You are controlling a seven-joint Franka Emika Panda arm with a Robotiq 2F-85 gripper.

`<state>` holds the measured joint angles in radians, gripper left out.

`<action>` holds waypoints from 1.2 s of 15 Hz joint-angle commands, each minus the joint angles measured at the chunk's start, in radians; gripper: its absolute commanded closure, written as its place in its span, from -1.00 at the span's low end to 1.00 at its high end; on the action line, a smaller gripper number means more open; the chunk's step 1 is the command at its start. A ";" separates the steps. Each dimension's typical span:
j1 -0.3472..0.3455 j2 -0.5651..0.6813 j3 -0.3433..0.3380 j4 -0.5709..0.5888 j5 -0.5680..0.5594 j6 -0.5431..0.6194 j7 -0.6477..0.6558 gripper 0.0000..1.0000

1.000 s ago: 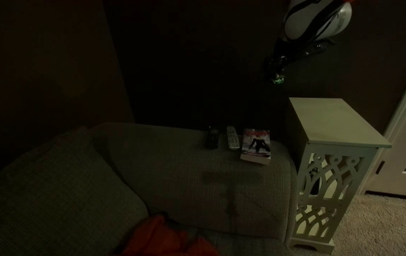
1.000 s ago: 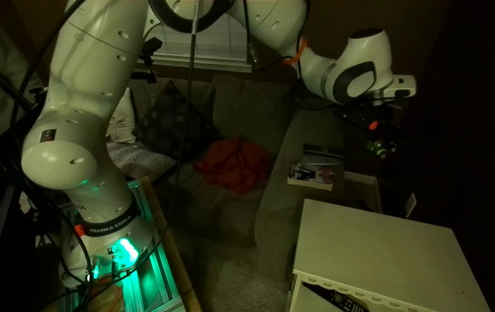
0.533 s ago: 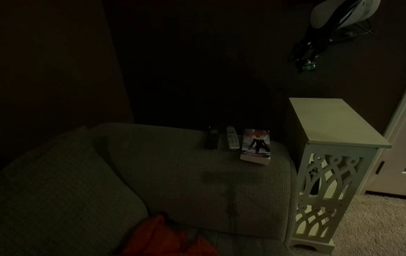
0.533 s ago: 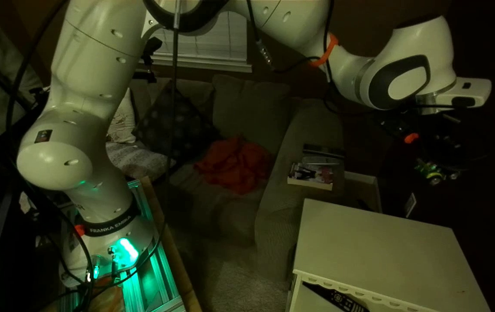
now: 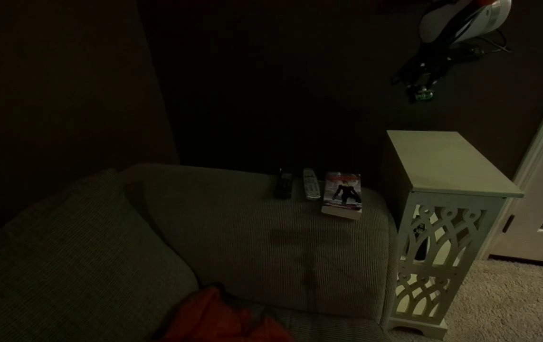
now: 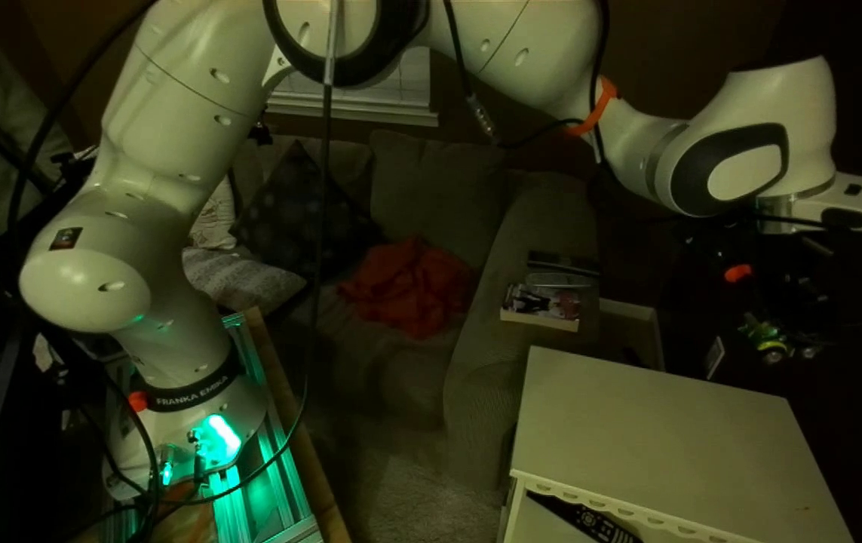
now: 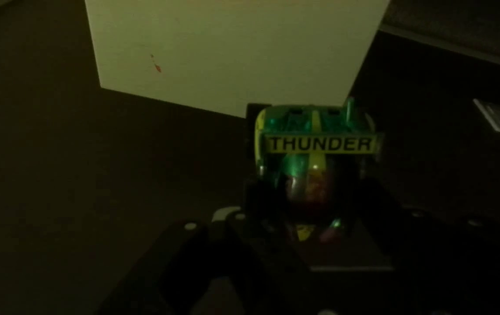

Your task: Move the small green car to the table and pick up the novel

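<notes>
The small green car [image 7: 315,144], green with yellow stripes and a "THUNDER" spoiler, is held between the dark fingers of my gripper [image 7: 313,192]. The car also shows in both exterior views [image 5: 424,96] [image 6: 766,343], raised above the height of the white table top [image 5: 447,161] [image 6: 649,437]. In the wrist view the table [image 7: 232,52] lies beyond the car, with its edge just behind it. I cannot tell whether the car is over the top. The novel [image 5: 342,194] [image 6: 541,303] lies flat on the sofa arm, out of the wrist view. The fingertips are very dark.
A pale remote [image 5: 311,184] and a dark handset-like object [image 5: 283,184] lie beside the novel. A black remote [image 6: 585,520] sits inside the table below its top. A red cloth [image 6: 408,286] lies on the sofa. A dark wall with an outlet [image 6: 715,357] stands behind the table.
My arm has carried the car to the right in both exterior views, toward the table. In the last half second the car has come down a little. The novel and table have not moved.
</notes>
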<state>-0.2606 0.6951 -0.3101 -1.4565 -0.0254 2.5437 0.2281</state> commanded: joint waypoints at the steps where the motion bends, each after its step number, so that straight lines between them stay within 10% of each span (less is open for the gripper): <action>1: -0.072 0.136 0.026 0.186 0.044 -0.119 0.007 0.30; 18: -0.151 0.402 0.120 0.478 0.172 -0.232 0.085 0.30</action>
<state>-0.3844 1.0497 -0.2064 -1.0765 0.1105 2.3669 0.2940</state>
